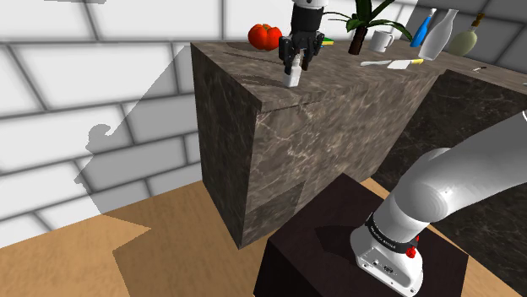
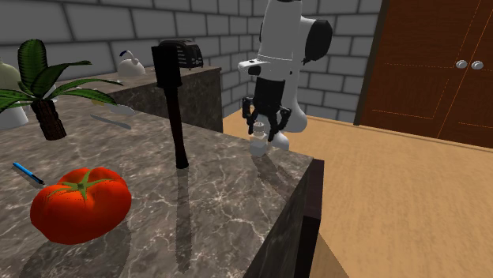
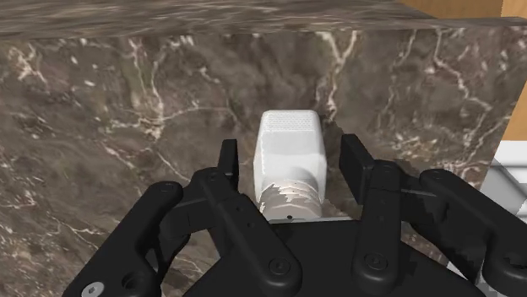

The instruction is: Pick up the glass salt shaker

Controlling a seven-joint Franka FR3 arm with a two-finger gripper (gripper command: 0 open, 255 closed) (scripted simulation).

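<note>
The pincer (image 1: 296,66) hangs straight down over the shaker (image 3: 289,148), its two fingers apart and straddling it. In the wrist view a thin gap shows on each side, so nothing is clamped yet and the shaker seems to stand on its own. It is a pale, square-sided piece with a ribbed cap up towards the palm. It stands upright on the marbled desk (image 2: 221,207), close to the edge nearest the arm and not far from a corner. That position is the main hazard, I think. If one finger meets the shaker before the other, it would be pushed sideways or tipped. With so little desk beside it on the edge side, it could roll off to the floor. The second risk is slip. The walls look smooth and flat, so a squeeze that lands on the ribbed cap or catches a corner of the body could let it twist or drop out during the lift. Going any lower could also jam the fingertips into the desk. The tomato (image 2: 80,204) lies well apart and should not interfere.
</note>
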